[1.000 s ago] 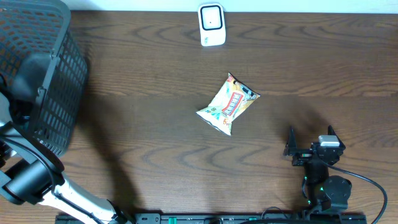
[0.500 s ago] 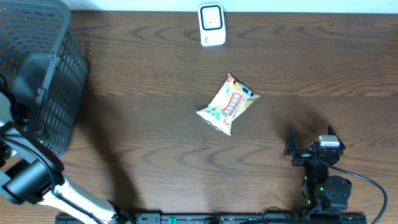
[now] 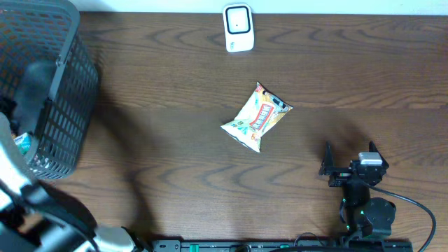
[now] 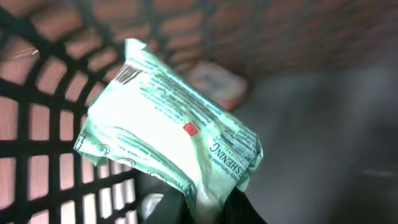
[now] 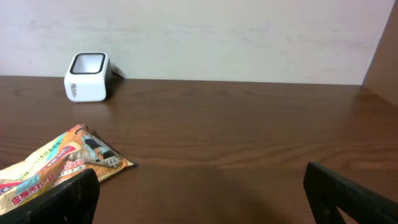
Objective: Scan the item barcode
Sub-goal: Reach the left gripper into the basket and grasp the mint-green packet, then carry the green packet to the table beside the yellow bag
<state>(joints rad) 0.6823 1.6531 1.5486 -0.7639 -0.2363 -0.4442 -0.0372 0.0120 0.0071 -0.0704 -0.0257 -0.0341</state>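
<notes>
The pick-up step is in hand. The left gripper (image 4: 202, 208) is clamped on the lower edge of a green packet (image 4: 168, 134) inside the black basket (image 3: 70, 91) at the tabletop's left edge, and the packet's barcode (image 4: 127, 74) shows at its upper corner. Next, I judge, the packet needs lifting clear of the basket wall and carrying to the white scanner (image 3: 238, 28) at the far edge, barcode facing it. The right gripper (image 5: 202, 199) stands wide apart and empty by the near edge. An orange snack bag (image 3: 257, 117) lies mid-tabletop.
</notes>
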